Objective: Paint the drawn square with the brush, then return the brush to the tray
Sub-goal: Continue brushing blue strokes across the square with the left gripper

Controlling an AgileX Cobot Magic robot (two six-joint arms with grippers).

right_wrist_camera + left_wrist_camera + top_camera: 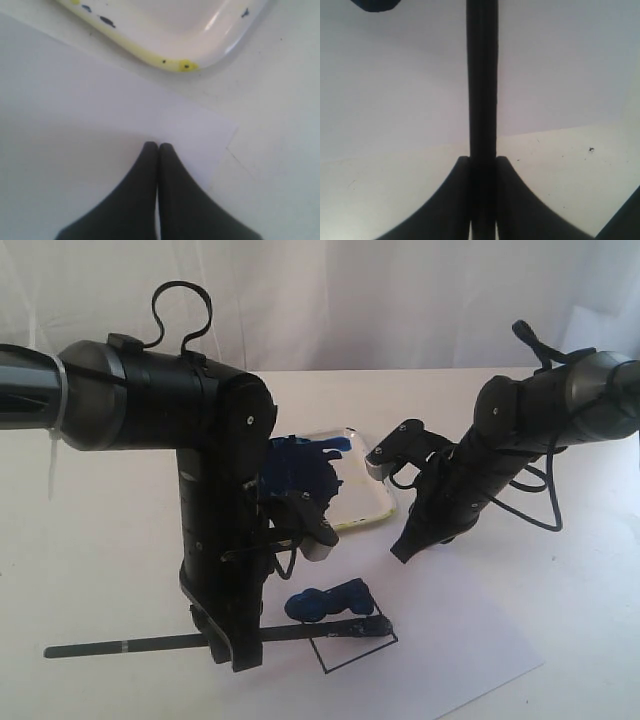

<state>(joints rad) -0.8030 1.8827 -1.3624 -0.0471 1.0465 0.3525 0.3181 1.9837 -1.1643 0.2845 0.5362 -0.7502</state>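
Note:
My left gripper is shut on the brush, a long black stick held level just above the paper. Its white band sits toward the left end, and the bristle tip lies over the right edge of the drawn square, whose inside looks white. In the left wrist view the stick runs straight out from the closed left gripper. The tray with its dark-blue blot stands behind. My right gripper is shut and empty, tips down above the paper near the tray's rim.
A white paper sheet lies on the white table. A thick blue paint smear sits on the paper over the upper part of the square. The left arm's black body hides part of the tray.

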